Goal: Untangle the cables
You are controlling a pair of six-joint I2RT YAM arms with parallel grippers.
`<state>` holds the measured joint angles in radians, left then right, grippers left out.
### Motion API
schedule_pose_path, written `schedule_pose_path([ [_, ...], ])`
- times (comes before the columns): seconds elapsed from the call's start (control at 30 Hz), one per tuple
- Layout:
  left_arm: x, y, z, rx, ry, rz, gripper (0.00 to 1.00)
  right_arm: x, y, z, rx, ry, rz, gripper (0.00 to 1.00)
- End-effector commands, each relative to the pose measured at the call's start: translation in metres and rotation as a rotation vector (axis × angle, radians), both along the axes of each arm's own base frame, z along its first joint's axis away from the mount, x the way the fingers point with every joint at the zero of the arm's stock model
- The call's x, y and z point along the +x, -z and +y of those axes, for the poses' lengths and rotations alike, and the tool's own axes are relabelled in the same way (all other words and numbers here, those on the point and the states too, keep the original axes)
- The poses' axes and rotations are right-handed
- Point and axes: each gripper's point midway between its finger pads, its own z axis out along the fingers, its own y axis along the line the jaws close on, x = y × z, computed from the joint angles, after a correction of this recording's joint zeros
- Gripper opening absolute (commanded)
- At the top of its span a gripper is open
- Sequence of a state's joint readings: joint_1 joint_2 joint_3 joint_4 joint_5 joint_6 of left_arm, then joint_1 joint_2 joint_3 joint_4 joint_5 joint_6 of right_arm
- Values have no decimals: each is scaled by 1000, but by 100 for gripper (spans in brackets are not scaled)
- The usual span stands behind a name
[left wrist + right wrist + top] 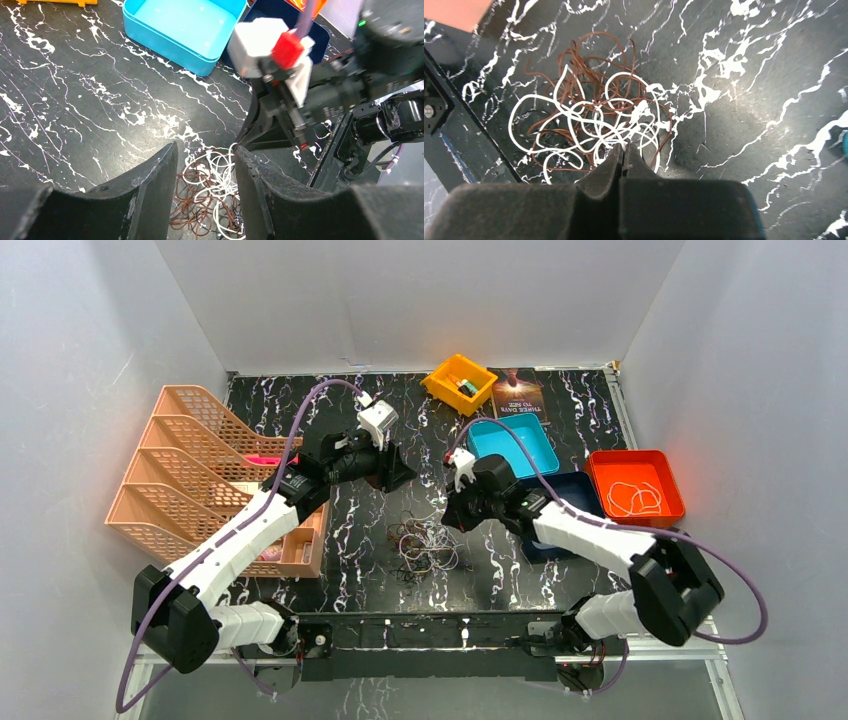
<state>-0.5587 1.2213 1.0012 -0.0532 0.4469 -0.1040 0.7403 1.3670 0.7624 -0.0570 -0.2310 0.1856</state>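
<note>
Cables [425, 545] on table [340, 570], centre, toward near edge. Tiered rack [190, 475] at far left. Small bin [459, 383] at back, book [518, 398] just right of it. Right claw [623, 150] at cables' back-right edge.

White and reddish-brown cables [589, 120]; black, white-veined table [749, 100]; turquoise bin [515, 445]; red-orange bin [610, 468].

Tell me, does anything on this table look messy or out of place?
Only the cables: a knotted heap of white and brown loops lying loose in the middle of the table. The right claw is shut at the heap's edge. Nothing looks spilled or broken.
</note>
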Motion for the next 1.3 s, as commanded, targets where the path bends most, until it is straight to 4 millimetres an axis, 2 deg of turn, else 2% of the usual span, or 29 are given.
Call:
schedule_pose_path([
  [0.0,-6,-14,1,-31,26,-49,46,10,-45,-1,54,-2,-147,0],
  [0.23,-25,-9,-8,-55,148,-50,57,15,-98,-3,115,-9,-291,0],
  [0.33,-32,-1,-11,-57,198,-28,60,17,-107,-5,98,-10,-302,0],
  [0.4,-37,5,-15,-62,240,-9,66,17,-113,-5,100,-14,-306,0],
  [0.6,-36,22,-28,-70,288,82,75,15,-132,1,146,-30,-320,0],
  [0.93,-35,34,-42,-67,311,97,77,13,-154,9,199,-57,-332,0],
  [1.07,-33,42,-48,-70,305,122,74,9,-160,10,217,-73,-331,0],
  [1.13,-31,44,-50,-76,300,134,68,8,-161,10,224,-77,-330,0],
  [1.27,-24,45,-55,-90,271,161,45,5,-162,11,234,-81,-324,0],
])
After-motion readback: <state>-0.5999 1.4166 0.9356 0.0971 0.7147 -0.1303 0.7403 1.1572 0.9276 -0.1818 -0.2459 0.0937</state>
